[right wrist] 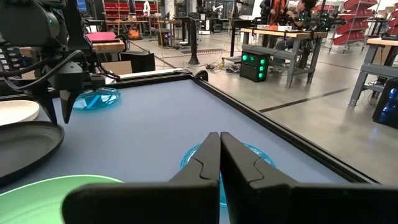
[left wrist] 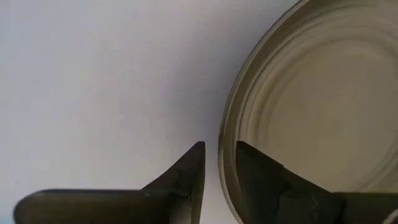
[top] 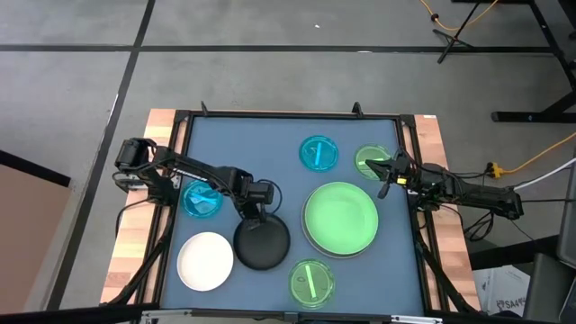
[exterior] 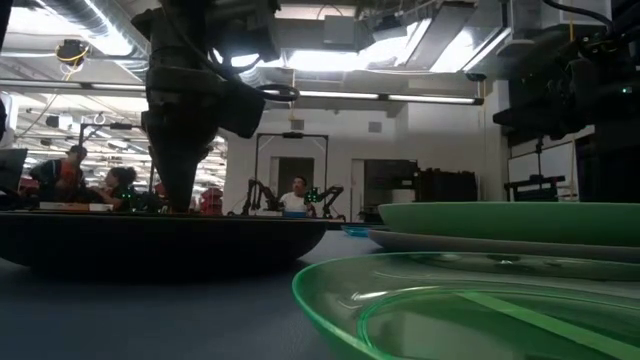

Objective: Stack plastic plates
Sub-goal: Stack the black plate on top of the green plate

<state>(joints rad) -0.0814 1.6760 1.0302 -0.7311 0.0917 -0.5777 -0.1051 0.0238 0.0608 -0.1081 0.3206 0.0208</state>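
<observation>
My left gripper (top: 255, 216) points down at the far rim of the medium black plate (top: 262, 243), which lies on the table near the front; it is part open around that rim. The white plate (top: 205, 261) lies left of it. The large light green plate (top: 340, 218) rests on the grey plate (exterior: 470, 243). Small blue plates lie at the left (top: 202, 200) and at the far middle (top: 319, 153). Small green plates lie at the front (top: 311, 282) and far right (top: 369, 160). My right gripper (top: 385, 180) is shut and empty over the far right green one. My left gripper straddles the black plate's far rim (left wrist: 221, 155), one finger (left wrist: 189, 171) outside the plate and one (left wrist: 258, 174) inside. The fingers come from above, pointing down. In the low view the black plate (exterior: 150, 245) looks level on the table.
A raised black frame (top: 288, 115) borders the blue-grey table mat. Bare mat lies at the far left and between the black plate and the far blue plate. The left arm reaches over the left blue plate. People and workbenches show in the room beyond.
</observation>
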